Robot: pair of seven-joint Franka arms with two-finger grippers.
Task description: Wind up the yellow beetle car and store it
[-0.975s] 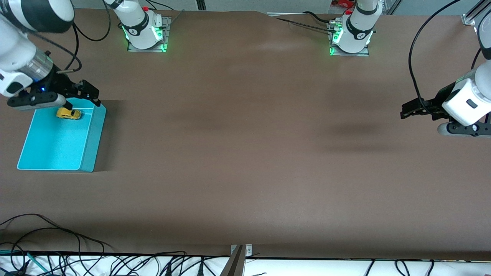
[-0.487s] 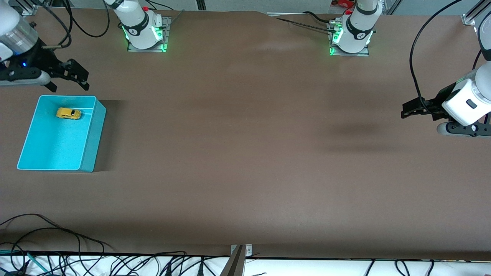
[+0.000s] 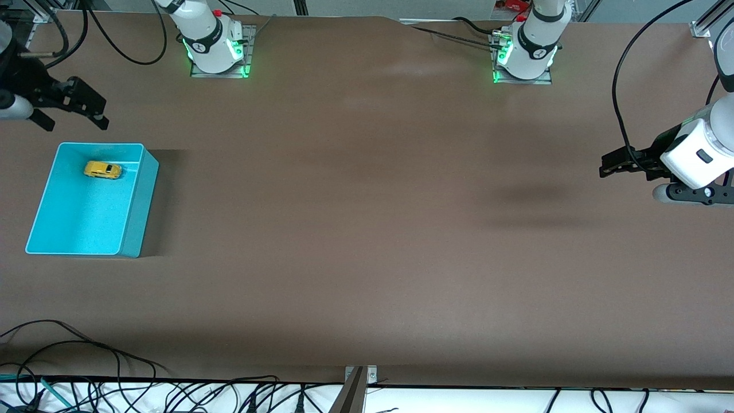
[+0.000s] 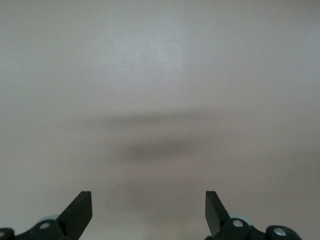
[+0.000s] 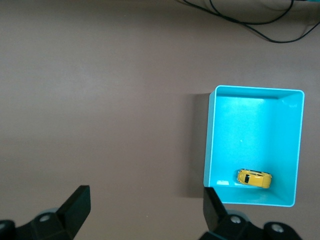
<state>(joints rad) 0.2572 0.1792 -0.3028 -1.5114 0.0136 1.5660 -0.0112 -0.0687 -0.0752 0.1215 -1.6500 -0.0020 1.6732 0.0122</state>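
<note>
So you had a wide brown table (image 3: 367,229) under both arms, bare across its middle, with black cables trailing along the edge nearest the front camera. Next in size, an open rectangular turquoise plastic bin (image 3: 137,201) sat on the table near the edge at the right arm's end, about midway between the edge where the robot bases stand and the edge nearest the front camera. Your right gripper (image 3: 71,115) hung in the air over the bare table beside the bin, on the side toward the bases' edge, close to the table's edge at the right arm's end; its two black fingers stood apart and held nothing, and its wrist view looked straight down on the bin. Your left gripper (image 3: 610,166) waited over the bare table near the edge at the left arm's end, well apart from the bin, its fingers (image 4: 77,212) also spread wide with only brown surface between them. Smallest of all, the tiny bright yellow beetle-shaped toy car (image 3: 102,170) lay inside the bin on its floor, close to the wall toward the bases' edge, touched by neither gripper.
</note>
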